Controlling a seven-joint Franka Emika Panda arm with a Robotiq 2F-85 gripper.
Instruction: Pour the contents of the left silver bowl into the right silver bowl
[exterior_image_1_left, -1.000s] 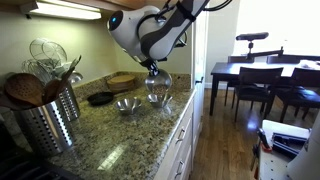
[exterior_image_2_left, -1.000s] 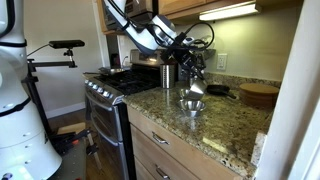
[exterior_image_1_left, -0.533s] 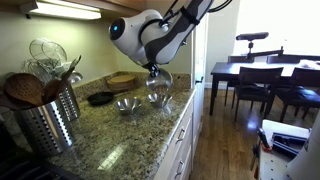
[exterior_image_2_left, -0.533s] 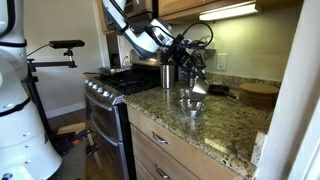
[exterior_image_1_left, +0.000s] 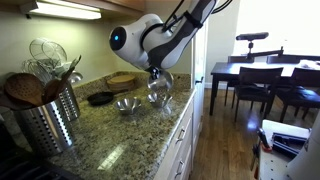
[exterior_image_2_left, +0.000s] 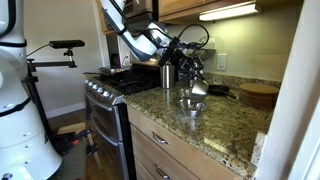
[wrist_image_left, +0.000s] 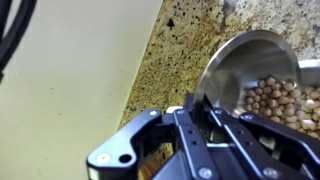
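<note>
Jaws of the gripper (wrist_image_left: 205, 115) look clamped on the near rim of a third bowl, holding it tipped just ahead of them so its beans (wrist_image_left: 275, 98) can slide into the right bowl (exterior_image_2_left: 190, 104) below.

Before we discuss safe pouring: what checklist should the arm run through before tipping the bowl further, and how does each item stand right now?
1. Grip: the gripper is clamped on the rim of the held bowl: ok.
2. Load: pale round pieces lie in the held bowl: ok.
3. Aim: in an exterior view the held bowl hangs tilted over the lower bowl: looks ok.
4. Bystander: the spare bowl stands apart on the counter: ok.
5. Spills: the speckled counter hides any stray pieces: cannot tell.
</note>
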